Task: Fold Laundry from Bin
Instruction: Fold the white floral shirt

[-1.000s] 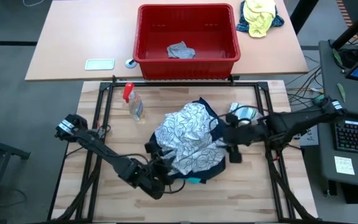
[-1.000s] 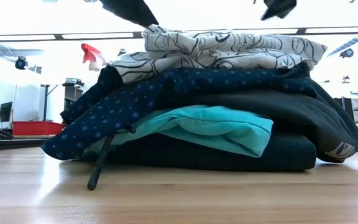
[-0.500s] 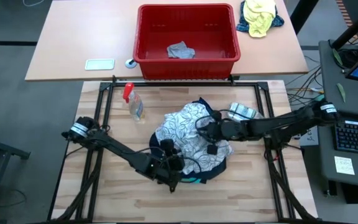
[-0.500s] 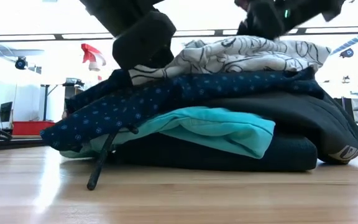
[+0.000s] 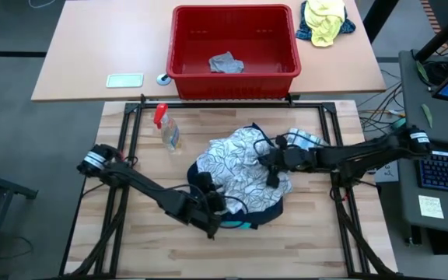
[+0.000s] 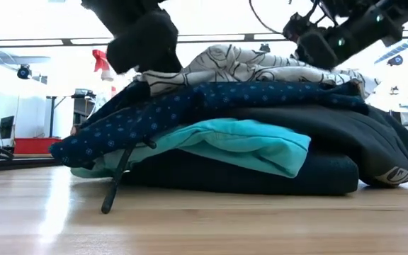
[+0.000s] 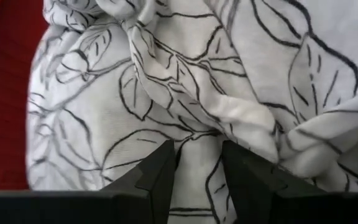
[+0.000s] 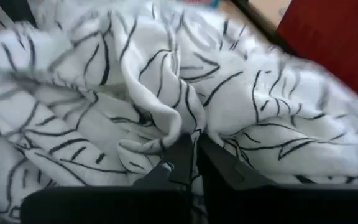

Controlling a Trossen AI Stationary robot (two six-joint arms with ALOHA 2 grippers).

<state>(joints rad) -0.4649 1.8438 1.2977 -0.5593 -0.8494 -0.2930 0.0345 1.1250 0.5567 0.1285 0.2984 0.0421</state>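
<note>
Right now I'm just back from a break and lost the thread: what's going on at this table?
Both arms are working on a white leaf-print garment that tops a pile of folded clothes on the wooden table. The right gripper is shut on a fold of it at the pile's right side. The left gripper is at the near-left edge, its fingers around a wrinkle of the same cloth. The red bin behind holds only one small grey piece.

We see the laundry [image 6: 261, 134] heaped mid-desk: a crumpled white leaf-print garment [image 5: 236, 163] on top, then navy dotted [image 6: 190, 106], dark grey [image 6: 346, 127], turquoise [image 6: 246, 145] and black layers. The red bin [image 5: 234, 47] sits beyond, holding one light grey piece [image 5: 226, 63].
</note>
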